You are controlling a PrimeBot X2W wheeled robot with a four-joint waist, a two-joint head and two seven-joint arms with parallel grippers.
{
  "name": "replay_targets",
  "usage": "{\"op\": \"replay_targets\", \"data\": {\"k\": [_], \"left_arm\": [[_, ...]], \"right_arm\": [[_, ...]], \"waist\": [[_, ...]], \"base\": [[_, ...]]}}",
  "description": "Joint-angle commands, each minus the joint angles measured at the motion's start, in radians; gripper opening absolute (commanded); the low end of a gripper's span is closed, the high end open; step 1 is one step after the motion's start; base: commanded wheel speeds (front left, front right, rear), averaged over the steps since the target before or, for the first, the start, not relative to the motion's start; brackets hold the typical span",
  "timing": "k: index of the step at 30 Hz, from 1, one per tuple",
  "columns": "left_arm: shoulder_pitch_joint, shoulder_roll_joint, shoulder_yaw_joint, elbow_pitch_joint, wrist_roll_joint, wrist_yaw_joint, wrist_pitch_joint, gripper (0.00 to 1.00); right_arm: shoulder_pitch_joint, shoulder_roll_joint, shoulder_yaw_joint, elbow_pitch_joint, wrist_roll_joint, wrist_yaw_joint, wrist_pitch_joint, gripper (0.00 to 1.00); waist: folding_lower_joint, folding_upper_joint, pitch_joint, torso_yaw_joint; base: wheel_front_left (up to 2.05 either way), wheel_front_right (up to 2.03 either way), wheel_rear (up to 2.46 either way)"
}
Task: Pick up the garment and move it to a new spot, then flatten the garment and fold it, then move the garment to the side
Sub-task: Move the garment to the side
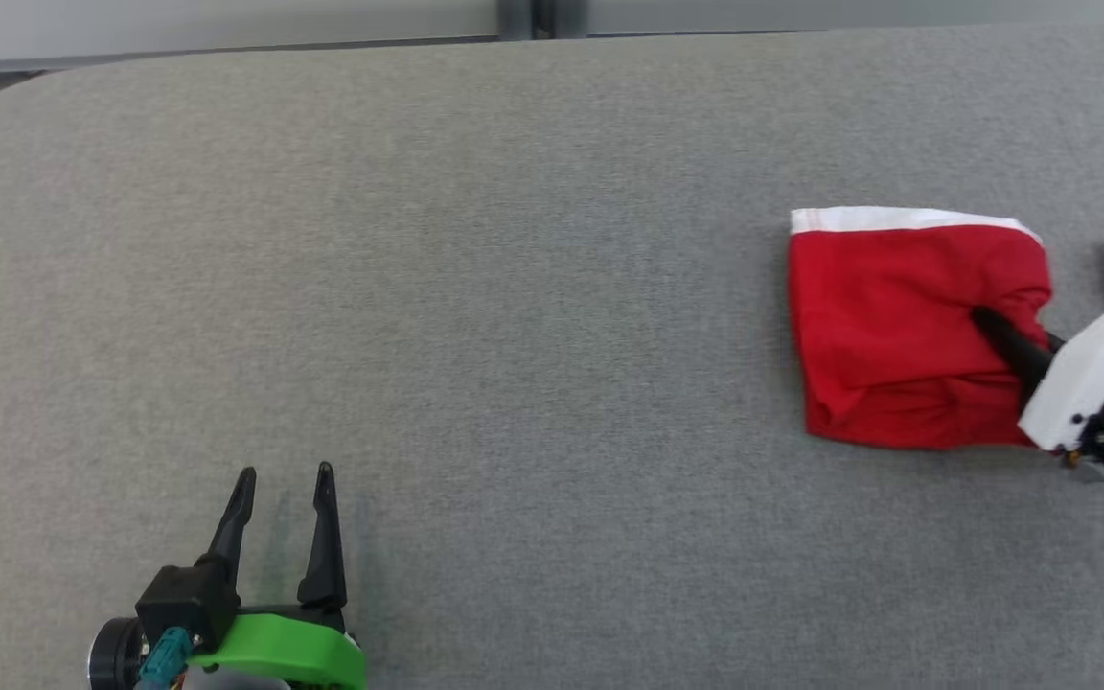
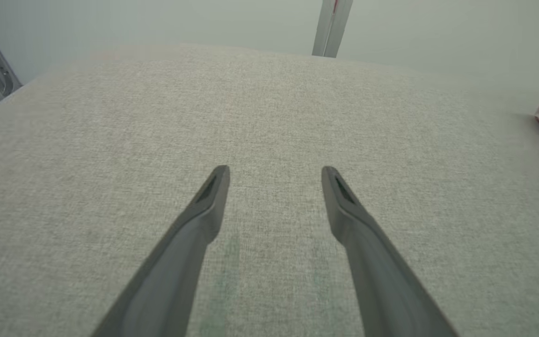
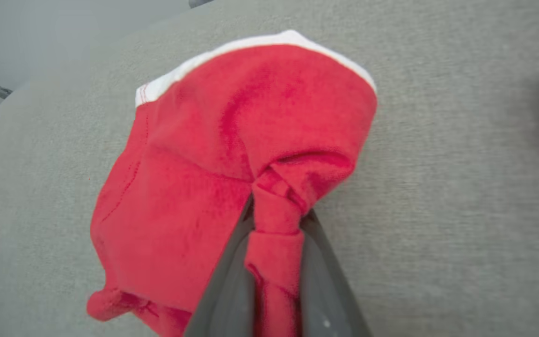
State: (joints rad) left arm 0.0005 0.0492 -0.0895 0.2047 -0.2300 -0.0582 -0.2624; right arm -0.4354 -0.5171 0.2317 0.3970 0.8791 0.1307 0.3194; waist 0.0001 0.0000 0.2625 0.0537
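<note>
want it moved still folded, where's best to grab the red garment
Grip the red garment at the bunched fold on its right edge, coming low from the right, where the right gripper pinches it: layers gather into a ridge; the white band lies flat.

Soft, even light falls on the table [image 1: 514,287]; shadows are faint. Both wrist views curve and blur toward their edges.
</note>
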Motion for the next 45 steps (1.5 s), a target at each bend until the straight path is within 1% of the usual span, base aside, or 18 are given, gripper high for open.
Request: {"op": "replay_targets", "data": {"k": [1, 4, 6, 8, 11, 12, 13, 14, 17, 19, 23, 27, 32, 34, 37, 41, 43, 45], "left_arm": [[-0.031, 0.003, 0.000, 0.001, 0.017, -0.011, -0.003, 1.00], [-0.054, 0.003, -0.011, 0.010, 0.029, -0.023, -0.003, 1.00], [-0.075, 0.003, -0.025, 0.020, 0.043, -0.033, -0.003, 1.00], [-0.085, 0.003, -0.036, 0.032, 0.050, -0.040, -0.003, 1.00], [-0.100, 0.004, -0.044, 0.051, 0.060, -0.049, -0.003, 1.00], [-0.103, 0.004, -0.041, 0.057, 0.060, -0.052, -0.003, 1.00], [-0.106, 0.004, -0.038, 0.061, 0.055, -0.054, -0.003, 1.00], [-0.106, 0.004, -0.030, 0.066, 0.046, -0.053, -0.003, 1.00], [-0.094, 0.004, -0.009, 0.085, 0.037, -0.051, -0.001, 1.00], [-0.082, 0.004, 0.005, 0.093, 0.035, -0.052, -0.001, 1.00], [-0.060, 0.004, 0.026, 0.084, 0.022, -0.047, -0.001, 1.00], [-0.024, 0.004, 0.051, 0.071, -0.003, -0.031, -0.001, 1.00], [0.023, 0.003, 0.096, 0.048, -0.033, 0.017, -0.001, 1.00], [0.046, 0.003, 0.112, 0.038, -0.045, 0.028, -0.001, 1.00], [0.077, 0.003, 0.127, 0.026, -0.018, 0.051, -0.001, 1.00], [0.118, 0.003, 0.144, 0.025, -0.005, 0.077, -0.001, 1.00], [0.119, 0.003, 0.146, 0.022, -0.003, 0.072, -0.001, 1.00], [0.120, 0.003, 0.141, 0.018, -0.004, 0.067, -0.001, 1.00]], "right_arm": [[0.009, -0.056, -0.010, -0.012, -0.012, 0.000, 0.023, 0.00], [-0.030, -0.131, -0.026, -0.029, -0.026, 0.000, 0.092, 0.00], [-0.082, -0.186, -0.045, -0.019, -0.073, 0.000, 0.143, 0.00], [-0.127, -0.209, -0.048, 0.015, -0.125, 0.000, 0.192, 0.00], [-0.209, -0.236, -0.044, 0.087, -0.257, 0.000, 0.218, 0.00], [-0.234, -0.237, -0.044, 0.122, -0.306, 0.000, 0.228, 0.18], [-0.251, -0.237, -0.053, 0.152, -0.340, 0.000, 0.238, 0.49], [-0.273, -0.244, -0.058, 0.186, -0.390, 0.000, 0.250, 1.00], [-0.322, -0.250, -0.086, 0.254, -0.477, 0.000, 0.262, 1.00], [-0.339, -0.263, -0.099, 0.277, -0.534, 0.000, 0.239, 1.00], [-0.340, -0.244, -0.149, 0.259, -0.563, 0.000, 0.113, 1.00], [-0.265, -0.189, -0.212, 0.185, -0.543, 0.000, -0.075, 1.00], [-0.079, -0.063, -0.279, 0.070, -0.585, 0.000, -0.294, 1.00], [0.007, 0.000, -0.310, 0.028, -0.643, 0.000, -0.376, 1.00], [0.152, 0.149, -0.357, -0.025, -0.722, 0.000, -0.485, 1.00], [0.301, 0.298, -0.368, -0.065, -0.792, 0.000, -0.552, 1.00], [0.362, 0.365, -0.363, -0.083, -0.811, 0.000, -0.570, 1.00], [0.409, 0.404, -0.365, -0.101, -0.834, 0.000, -0.581, 1.00]], "waist": [[-0.0001, 0.0000, 0.054, -0.141], [-0.0001, 0.0000, 0.084, -0.171], [-0.0001, 0.0000, 0.102, -0.179], [-0.0001, 0.0000, 0.110, -0.177], [-0.0001, 0.0000, 0.118, -0.160], [-0.0001, 0.0000, 0.121, -0.150], [-0.0001, 0.0000, 0.123, -0.141], [-0.0001, 0.0000, 0.124, -0.131], [-0.0001, 0.0000, 0.125, -0.114], [-0.0001, 0.0000, 0.120, -0.108], [-0.0001, 0.0000, 0.085, -0.099], [-0.0001, 0.0000, 0.006, -0.099], [-0.0001, 0.0000, -0.100, -0.099], [-0.0001, 0.0000, -0.136, -0.105], [-0.0001, 0.0000, -0.194, -0.107], [-0.0001, 0.0000, -0.257, -0.101], [-0.0001, 0.0000, -0.272, -0.095], [-0.0001, 0.0000, -0.283, -0.089]], "base": [[0.00, 0.00, 0.00], [0.00, 0.00, 0.00], [0.00, 0.00, 0.00], [0.00, 0.00, 0.00], [0.00, 0.00, 0.00], [0.00, 0.00, 0.00], [0.00, 0.00, 0.00], [0.00, 0.00, 0.00], [0.00, 0.00, 0.00], [0.00, 0.00, 0.00], [0.00, 0.00, 0.00], [0.00, 0.00, 0.00], [0.00, 0.00, 0.00], [0.00, 0.00, 0.00], [0.00, 0.00, 0.00], [0.00, 0.00, 0.00], [0.00, 0.00, 0.00], [0.00, 0.00, 0.00]]}}
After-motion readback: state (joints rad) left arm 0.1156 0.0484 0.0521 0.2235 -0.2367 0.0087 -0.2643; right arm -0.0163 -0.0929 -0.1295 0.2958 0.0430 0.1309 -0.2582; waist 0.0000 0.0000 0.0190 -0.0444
